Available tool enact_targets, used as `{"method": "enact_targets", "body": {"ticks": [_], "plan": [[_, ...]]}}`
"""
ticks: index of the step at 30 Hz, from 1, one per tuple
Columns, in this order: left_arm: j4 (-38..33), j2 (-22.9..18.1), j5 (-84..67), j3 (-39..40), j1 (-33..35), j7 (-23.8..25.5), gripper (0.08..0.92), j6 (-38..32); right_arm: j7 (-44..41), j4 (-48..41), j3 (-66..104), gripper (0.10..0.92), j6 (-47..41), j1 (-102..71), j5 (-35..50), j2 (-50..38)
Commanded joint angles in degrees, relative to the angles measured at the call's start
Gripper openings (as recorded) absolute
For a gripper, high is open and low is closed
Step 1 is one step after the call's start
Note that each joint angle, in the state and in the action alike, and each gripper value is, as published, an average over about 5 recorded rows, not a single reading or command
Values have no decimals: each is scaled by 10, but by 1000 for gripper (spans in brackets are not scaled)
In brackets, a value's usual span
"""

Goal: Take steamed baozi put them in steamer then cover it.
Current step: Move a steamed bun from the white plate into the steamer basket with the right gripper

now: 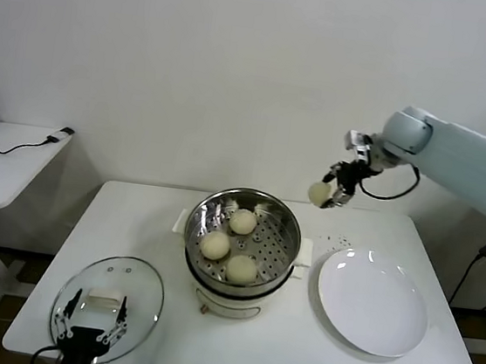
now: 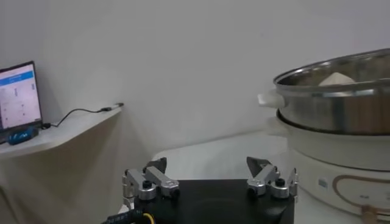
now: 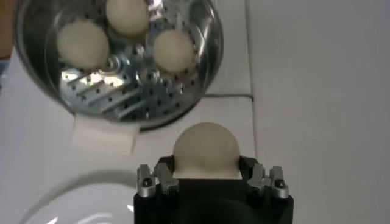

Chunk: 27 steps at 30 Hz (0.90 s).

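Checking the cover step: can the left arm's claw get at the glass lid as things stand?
Probably yes. The left claw hangs open right over the lid, which lies flat on the table beside the steamer, with nothing between them.

Round shiny stainless-steel steamer on white base, upright at surface centre, uncovered. Three round off-white dough buns on its perforated tray, close together. Fourth off-white bun clamped in my right pincer, in air above and beside steamer's right rim. Round clear glass lid, metal rim, whitish handle, flat on surface left of steamer.
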Motion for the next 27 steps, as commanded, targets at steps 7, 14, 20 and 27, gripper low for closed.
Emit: {"method": "enact_targets", "body": {"ticks": [7, 14, 20, 27], "plan": [[-5, 12, -5, 0, -1, 1, 823, 0, 58, 45, -125, 676, -44, 39, 137, 141], [-6, 12, -5, -1, 1, 0, 823, -2, 65, 37, -134, 678, -47, -1, 119, 167], [-3, 12, -6, -4, 2, 0, 823, -2, 66, 37, -143, 679, -49, -25, 114, 167], [1, 12, -6, -4, 1, 1, 823, -3, 67, 41, -147, 676, -48, -38, 103, 156]]}}
